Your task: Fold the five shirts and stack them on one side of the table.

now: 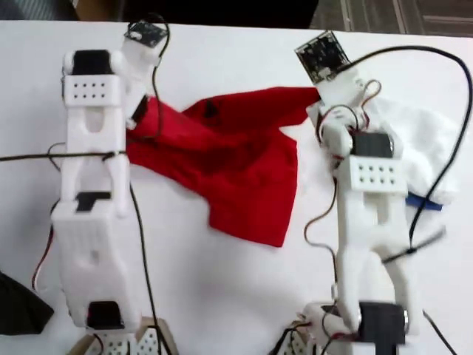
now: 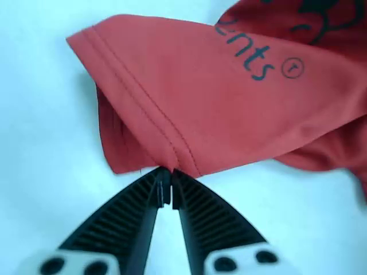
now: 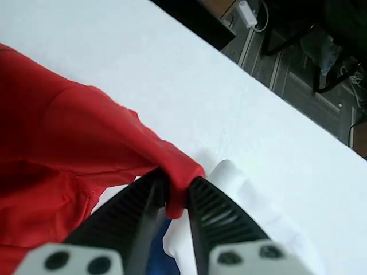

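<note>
The red shirt (image 1: 236, 170) lies crumpled in the middle of the table (image 1: 222, 296), between the two arms. The left gripper (image 2: 165, 186) is closed tight on the stitched hem at one end of this shirt. The right gripper (image 3: 178, 195) is pinched on a red corner at the other end, with only little cloth between its jaws. A white shirt (image 1: 417, 140) lies just beside that corner. I think this thin grip can slip if the cloth is pulled tight, or the white shirt can get dragged along.
</note>
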Motion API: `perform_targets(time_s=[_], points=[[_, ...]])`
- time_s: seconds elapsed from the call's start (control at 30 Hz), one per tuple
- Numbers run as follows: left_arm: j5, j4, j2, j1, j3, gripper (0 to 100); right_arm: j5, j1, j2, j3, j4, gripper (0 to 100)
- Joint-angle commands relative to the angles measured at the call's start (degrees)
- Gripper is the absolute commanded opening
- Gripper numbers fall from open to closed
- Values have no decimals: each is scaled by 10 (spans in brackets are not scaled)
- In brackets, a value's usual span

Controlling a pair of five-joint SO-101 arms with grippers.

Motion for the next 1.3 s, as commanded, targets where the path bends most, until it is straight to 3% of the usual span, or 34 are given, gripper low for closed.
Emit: perform_targets(time_s=[0.0, 0.13, 0.3, 0.63, 0.8, 0.97, 1.13, 1.27], points=[[-1, 11, -187, -11, 94, 26, -23, 1, -88, -2, 4, 22], [-11, 8, -337, -30, 160, 26, -69, 38, -148, -3, -8, 22], [-40, -4, -455, -34, 196, 26, -72, 49, -213, -5, -63, 22], [-47, -22, -470, -32, 346, 26, -71, 40, -347, 8, 18, 21], [-51, -140, -383, -33, 421, 26, -71, 12, -290, 103, -50, 21], [-69, -239, -198, -31, 390, 26, -71, 0, -164, 164, -159, 21], [-69, -254, 41, -31, 201, 26, -71, 1, -12, 167, -233, 21], [-68, -207, 199, -32, -15, 29, -71, 3, 61, 167, -272, 21]])
